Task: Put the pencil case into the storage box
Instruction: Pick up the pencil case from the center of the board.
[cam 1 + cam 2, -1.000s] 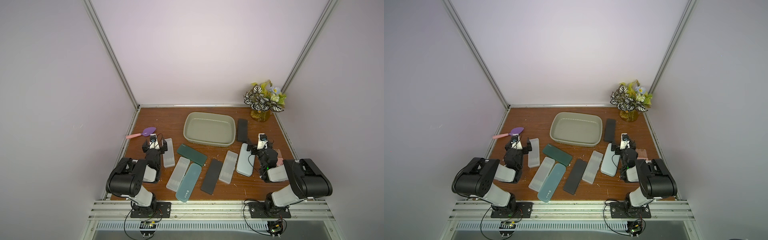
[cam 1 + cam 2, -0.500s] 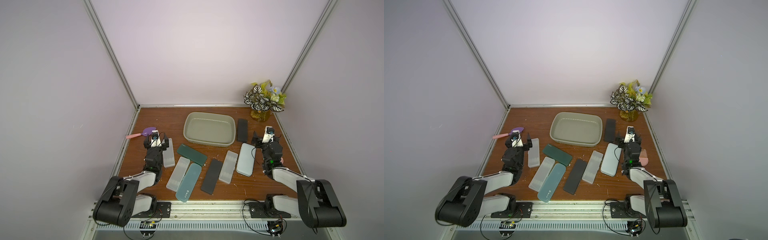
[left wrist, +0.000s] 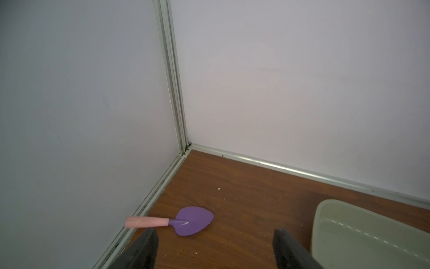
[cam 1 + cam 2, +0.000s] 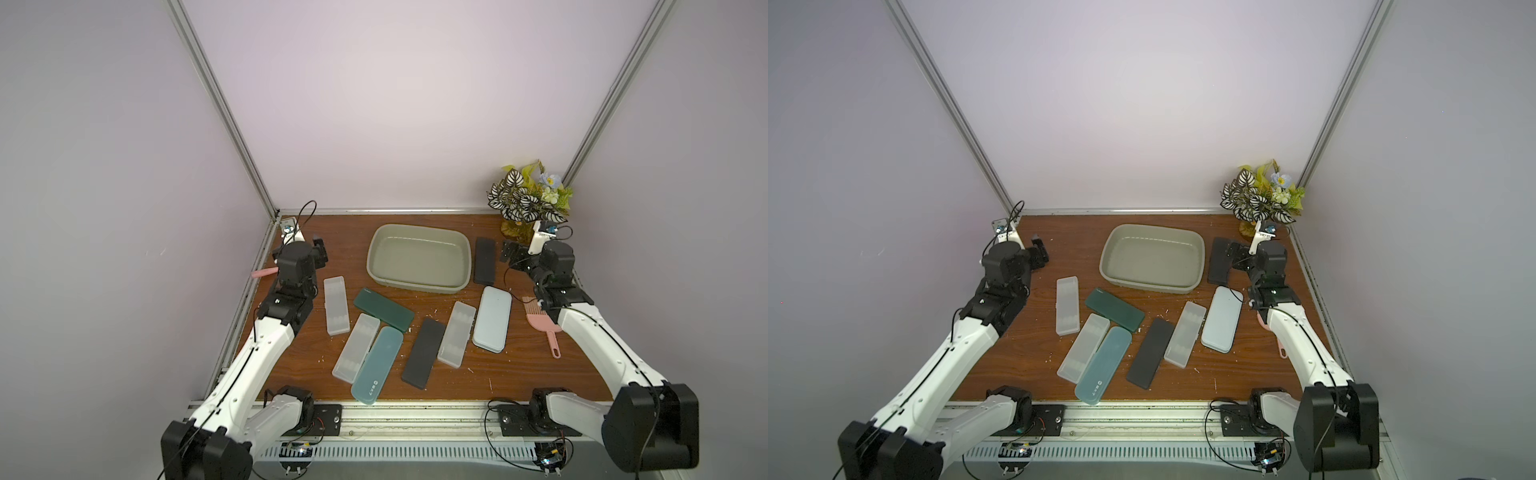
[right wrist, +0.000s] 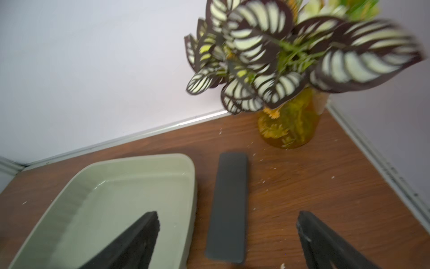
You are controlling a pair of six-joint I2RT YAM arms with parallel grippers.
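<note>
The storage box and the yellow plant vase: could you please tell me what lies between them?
A black pencil case lies flat between the storage box and the vase, clearest in the right wrist view.

In a top view the left arm covers the purple trowel near the far left corner of the surface, leaving only the pink end of its handle. The right arm hides most of the pink comb by the right edge in the top right view, and the white mark on the teal pencil case is too small to read. The left wrist view cuts off the storage box but for one corner and the left hand but for its fingertips; in the right wrist view the plant is blurred and cropped, and the right hand covers part of the box.
</note>
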